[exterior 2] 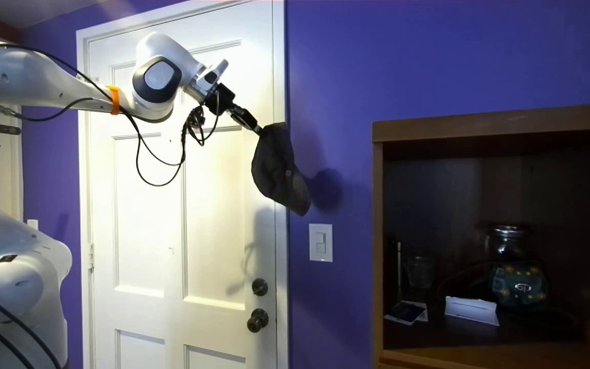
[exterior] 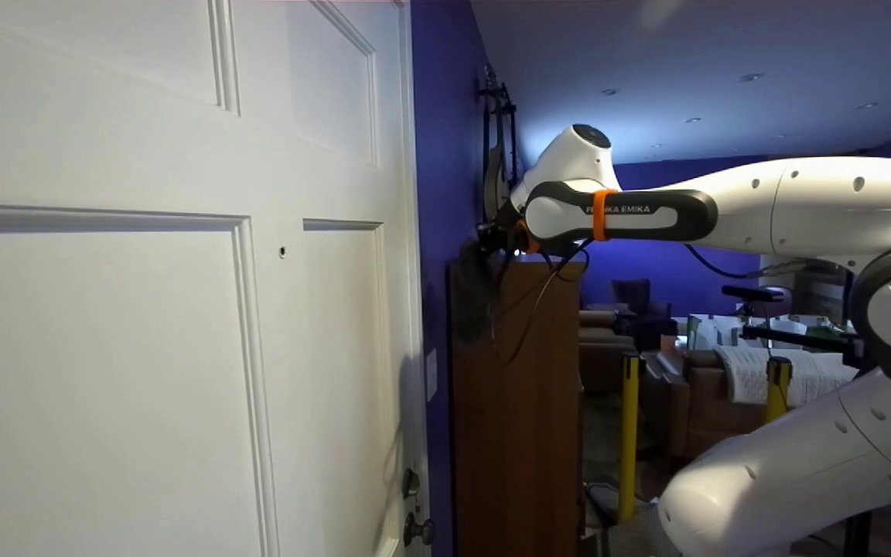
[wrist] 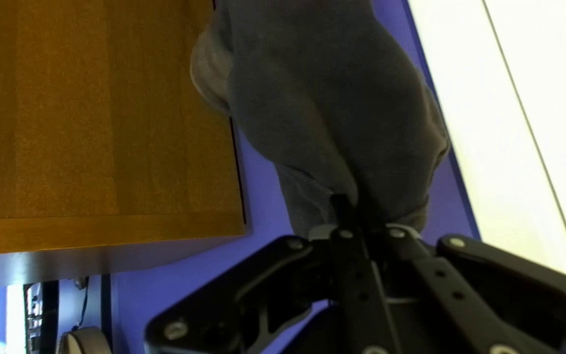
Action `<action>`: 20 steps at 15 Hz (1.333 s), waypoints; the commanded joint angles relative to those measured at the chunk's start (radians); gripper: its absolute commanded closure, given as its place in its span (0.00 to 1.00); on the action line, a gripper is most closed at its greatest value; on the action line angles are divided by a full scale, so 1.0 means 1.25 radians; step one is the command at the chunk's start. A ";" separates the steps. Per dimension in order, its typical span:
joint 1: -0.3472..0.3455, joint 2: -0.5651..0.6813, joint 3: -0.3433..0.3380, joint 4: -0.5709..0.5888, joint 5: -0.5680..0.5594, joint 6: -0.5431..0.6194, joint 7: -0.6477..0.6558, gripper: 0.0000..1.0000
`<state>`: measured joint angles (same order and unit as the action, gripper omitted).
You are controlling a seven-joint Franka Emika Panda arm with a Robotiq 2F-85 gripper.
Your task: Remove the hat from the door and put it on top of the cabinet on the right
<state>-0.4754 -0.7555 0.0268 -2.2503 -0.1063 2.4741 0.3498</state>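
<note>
A purple wall (exterior 2: 428, 56) runs behind, with a white door (exterior 2: 174, 220) towards nine o'clock and a brown cabinet (exterior 2: 494, 123) at about three o'clock in an exterior view. Between the two, in front of the door's edge, hangs the hat (exterior 2: 277, 169), dark and floppy, seemingly off the door. The claw (exterior 2: 260, 131) is narrow, pinching one end of its cloth, and the rest droops towards five o'clock. The next step is probably a lift and a swing towards three o'clock. Height is the main worry: in both exterior views most of the hat shows lower than the cabinet's top, so too little lift could snag the cloth on the rim, and the pull might drag it out of the small pinch. Releasing it too near that rim could let it slide off.
</note>
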 commanded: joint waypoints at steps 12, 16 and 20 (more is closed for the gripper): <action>-0.140 0.193 0.000 0.206 -0.016 -0.011 0.316 0.99; -0.104 0.266 -0.069 0.273 0.027 0.066 0.353 0.99; -0.036 0.312 -0.157 0.328 0.105 0.148 0.304 0.99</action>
<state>-0.5939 -0.4219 -0.0915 -1.9219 -0.0529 2.5980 0.7627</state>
